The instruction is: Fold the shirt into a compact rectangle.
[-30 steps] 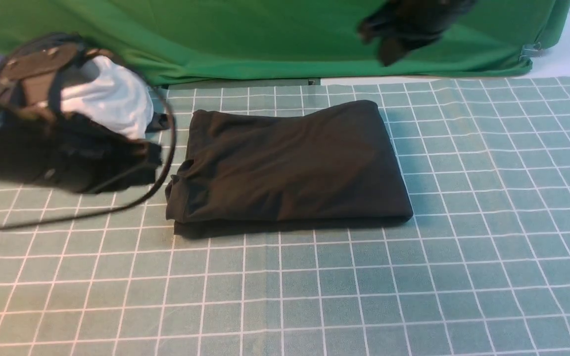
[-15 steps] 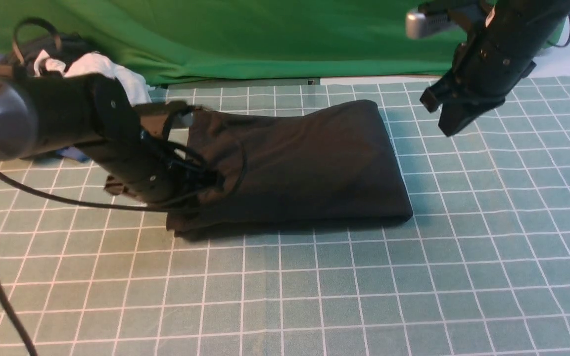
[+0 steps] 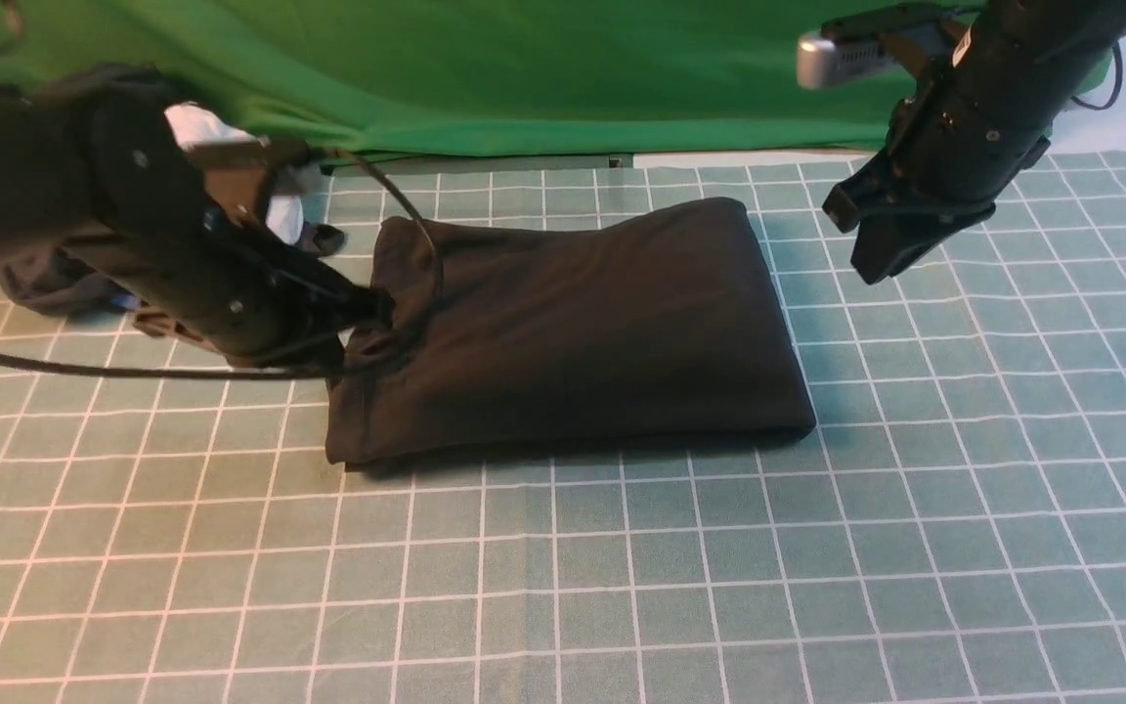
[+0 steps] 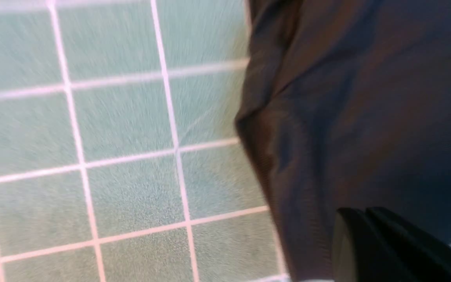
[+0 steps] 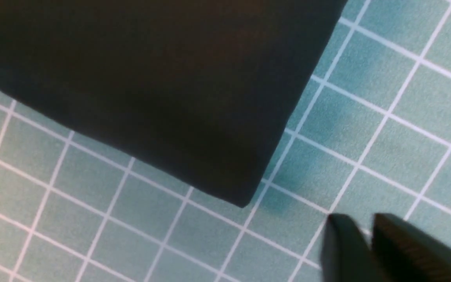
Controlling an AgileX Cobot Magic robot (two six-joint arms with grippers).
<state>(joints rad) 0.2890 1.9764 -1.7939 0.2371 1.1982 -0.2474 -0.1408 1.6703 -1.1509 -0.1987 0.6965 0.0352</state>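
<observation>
On gridded green tabletop [image 3: 680,567], toward far side: black shirt [image 3: 592,332], folded to a wide, low bundle, L end rumpled, R end smooth w/ neat corner. L gripper [image 3: 368,328] over shirt's L end, jaws closed; can't tell if touching. R gripper [image 3: 861,240] above table, beyond shirt's R edge, apart from it, jaws slightly parted, nothing held. White garment [image 3: 206,127] partly hidden behind L arm. Green cloth [image 3: 563,78] hangs behind.

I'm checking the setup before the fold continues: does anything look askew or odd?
Yes: the black shirt is bunched and creased along its left end, beside the left gripper, while its right end lies smooth.
</observation>
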